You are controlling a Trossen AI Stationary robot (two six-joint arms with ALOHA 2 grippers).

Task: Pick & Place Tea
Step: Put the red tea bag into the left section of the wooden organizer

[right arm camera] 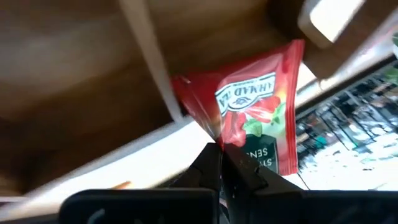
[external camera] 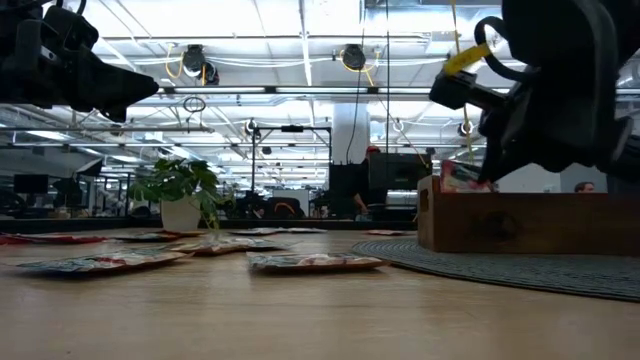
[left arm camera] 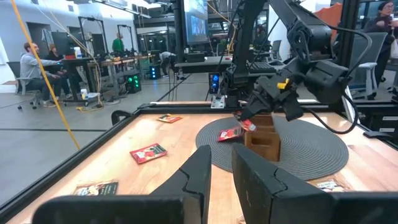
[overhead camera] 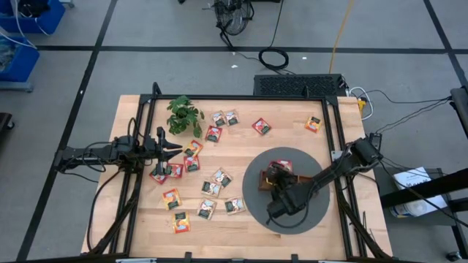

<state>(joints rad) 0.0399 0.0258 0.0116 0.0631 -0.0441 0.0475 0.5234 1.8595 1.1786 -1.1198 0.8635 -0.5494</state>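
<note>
A red tea sachet (right arm camera: 252,115) is in my right gripper (right arm camera: 221,155), which is shut on it just above the left end of the brown wooden tray (left arm camera: 264,144). The tray stands on a round grey mat (overhead camera: 322,212) at the table's right. Another red sachet (left arm camera: 229,134) lies on the mat beside the tray. Several more sachets (overhead camera: 191,164) lie flat across the table's middle and left. My left gripper (left arm camera: 221,177) waits level above the table's left side, with a narrow gap between its fingers and nothing in it. My right gripper pinches the red sachet's edge (right arm camera: 229,148) between its two fingertips, and most of the sachet sticks out beyond them. The fingers slant down from the table's right side. The sachet is lifted off the table over the tray's end (left arm camera: 254,132); whether it touches the wood I cannot tell.
A small leafy plant in a white pot (overhead camera: 183,115) stands at the far left. Black frame rails (overhead camera: 137,183) run along the table's left and right sides. Loose sachets (overhead camera: 313,123) also lie near the far edge. People sit in the room beyond (left arm camera: 34,68).
</note>
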